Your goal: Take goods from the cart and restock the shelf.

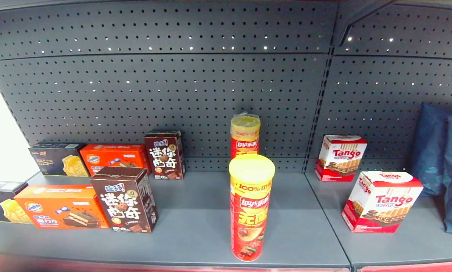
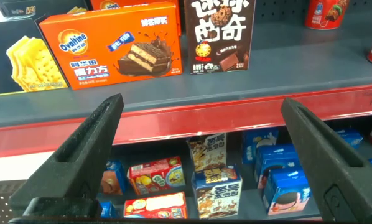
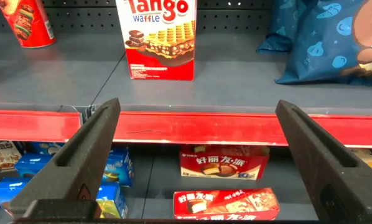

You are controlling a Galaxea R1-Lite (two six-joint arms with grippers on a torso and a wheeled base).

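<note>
The grey shelf (image 1: 199,211) holds two red chip cans with yellow lids, one at the front (image 1: 251,206) and one behind it (image 1: 245,136). To their left stand dark cookie boxes (image 1: 127,198), orange cake boxes (image 1: 61,206) and black waffle boxes (image 1: 58,158). Two red-and-white wafer boxes (image 1: 381,200) stand on the right. My left gripper (image 2: 201,102) hangs open and empty in front of the shelf's red edge (image 2: 236,109), facing the orange box (image 2: 111,43). My right gripper (image 3: 198,104) is open and empty too, facing a wafer box (image 3: 158,37).
Dark blue bags (image 1: 445,162) lean at the shelf's far right. A perforated back panel (image 1: 173,94) closes the shelf behind. Below the red edge, a lower shelf carries small blue and red boxes (image 2: 217,180) and red pie boxes (image 3: 223,162). Bare shelf lies between cookie boxes and cans.
</note>
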